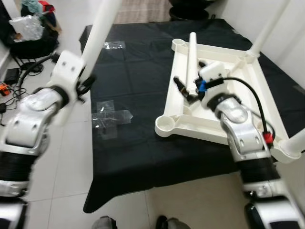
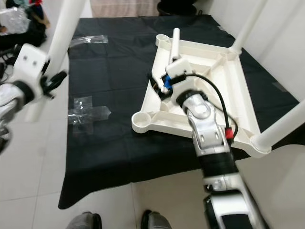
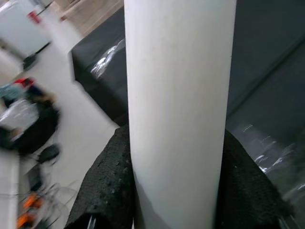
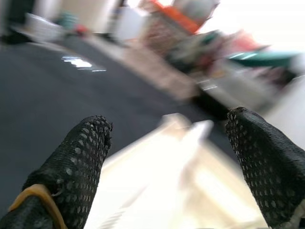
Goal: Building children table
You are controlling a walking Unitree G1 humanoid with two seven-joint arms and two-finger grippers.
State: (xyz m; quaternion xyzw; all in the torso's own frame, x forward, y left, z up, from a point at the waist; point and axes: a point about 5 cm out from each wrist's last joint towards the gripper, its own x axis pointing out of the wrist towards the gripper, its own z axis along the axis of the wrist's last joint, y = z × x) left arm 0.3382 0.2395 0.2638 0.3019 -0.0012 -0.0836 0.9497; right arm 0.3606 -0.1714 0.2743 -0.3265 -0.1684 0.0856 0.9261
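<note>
A black sheet (image 1: 138,95) covered the table, and on it lay the upturned white table frame (image 1: 238,112), which serves here as the landmark. Two white legs already stood in the frame's corners, one at the far right corner (image 1: 267,28) and one at the near right corner (image 1: 298,140), while a loose white leg (image 1: 192,59) lay across the frame's left part, pointing away from the robot. Well to the left of the frame, pieces of clear plastic wrapping (image 1: 110,118) lay on the sheet, a further scrap (image 1: 113,45) beyond them, and past the sheet's far left edge sat a heap of bags and cables (image 1: 26,36) on the pale tiles. Another white leg (image 1: 97,36) was held upright, well apart from the frame to its left, by the left gripper (image 1: 86,85); the left wrist view showed its black fingers (image 3: 107,186) pressed against both sides of that leg (image 3: 178,109). The right gripper (image 1: 188,91) hovered over the frame's left part just beside the loose leg; the right wrist view showed its fingers (image 4: 78,167) spread wide with nothing between them, the blurred frame (image 4: 162,186) below.
</note>
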